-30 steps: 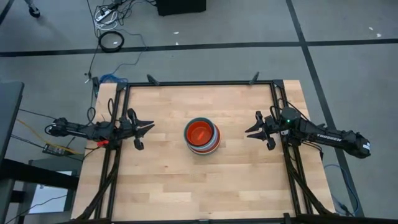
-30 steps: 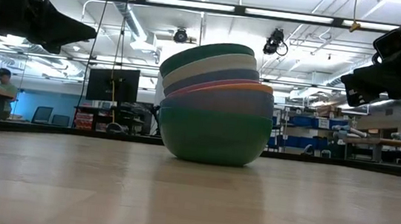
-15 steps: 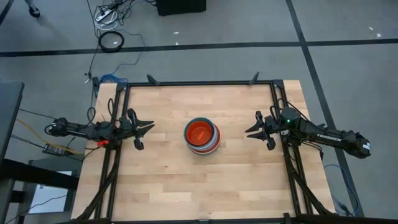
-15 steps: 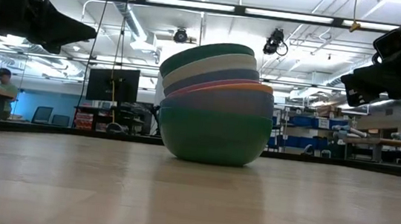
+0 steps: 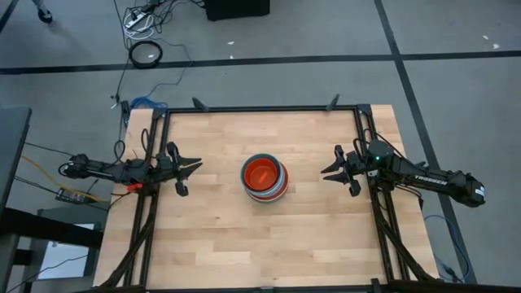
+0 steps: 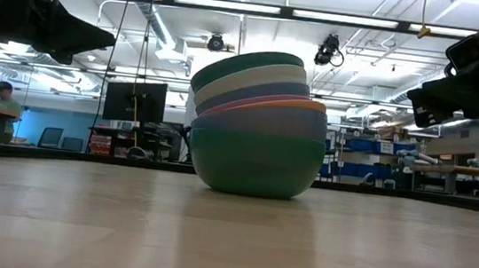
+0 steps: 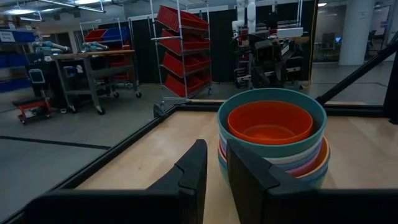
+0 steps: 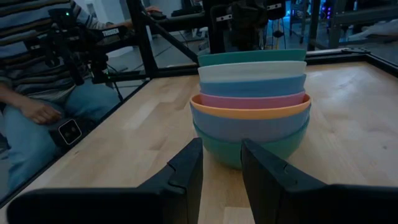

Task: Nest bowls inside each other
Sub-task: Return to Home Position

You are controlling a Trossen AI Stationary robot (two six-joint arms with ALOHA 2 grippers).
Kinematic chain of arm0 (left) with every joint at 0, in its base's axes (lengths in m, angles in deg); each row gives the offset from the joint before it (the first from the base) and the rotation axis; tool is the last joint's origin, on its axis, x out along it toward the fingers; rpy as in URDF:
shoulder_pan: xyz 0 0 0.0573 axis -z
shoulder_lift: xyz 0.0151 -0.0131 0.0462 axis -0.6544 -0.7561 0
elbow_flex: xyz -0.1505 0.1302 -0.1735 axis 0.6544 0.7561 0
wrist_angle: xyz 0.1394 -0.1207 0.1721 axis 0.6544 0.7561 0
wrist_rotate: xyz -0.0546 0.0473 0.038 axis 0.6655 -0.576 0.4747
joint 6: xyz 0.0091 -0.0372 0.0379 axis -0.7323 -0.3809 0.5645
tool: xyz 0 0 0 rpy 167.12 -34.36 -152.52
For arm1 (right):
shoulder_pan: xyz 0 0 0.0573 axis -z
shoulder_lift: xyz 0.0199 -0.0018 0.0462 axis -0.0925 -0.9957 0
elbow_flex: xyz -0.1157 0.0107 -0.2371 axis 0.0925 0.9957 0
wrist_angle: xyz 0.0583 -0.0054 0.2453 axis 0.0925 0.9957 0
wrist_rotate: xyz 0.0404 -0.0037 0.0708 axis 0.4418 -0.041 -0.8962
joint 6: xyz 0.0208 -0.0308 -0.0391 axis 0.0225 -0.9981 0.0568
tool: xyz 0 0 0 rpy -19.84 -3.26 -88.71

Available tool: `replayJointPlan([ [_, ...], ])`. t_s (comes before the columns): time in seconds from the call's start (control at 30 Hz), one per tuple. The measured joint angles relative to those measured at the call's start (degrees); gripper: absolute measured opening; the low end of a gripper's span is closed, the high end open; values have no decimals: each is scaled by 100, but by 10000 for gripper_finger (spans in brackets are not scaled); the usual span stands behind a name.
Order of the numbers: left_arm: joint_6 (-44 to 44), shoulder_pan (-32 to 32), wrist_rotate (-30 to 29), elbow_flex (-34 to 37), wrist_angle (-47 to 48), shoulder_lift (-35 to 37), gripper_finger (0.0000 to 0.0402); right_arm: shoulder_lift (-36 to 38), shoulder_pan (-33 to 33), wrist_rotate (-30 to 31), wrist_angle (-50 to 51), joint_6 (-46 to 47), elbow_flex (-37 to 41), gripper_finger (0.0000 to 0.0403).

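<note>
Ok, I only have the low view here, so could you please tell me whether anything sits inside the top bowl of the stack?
Observer: Yes, a small orange-red bowl is nested in the top bowl; its rim lies below the top bowl's rim.
Operator: Thank you. Where on the table does the stack stand?
Observer: The stack is near the middle of the table, between the two arms.
Operator: And are the grippers clear of it?
Observer: Yes. The left gripper is at the table's left edge and the right gripper at its right edge, each open, empty and apart from the stack.
</note>
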Motion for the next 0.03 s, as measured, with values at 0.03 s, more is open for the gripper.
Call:
replayJointPlan([
  [0.03, 2, 0, 0, 0, 0, 0, 70, -2, 0, 0, 0, 0, 0, 100],
])
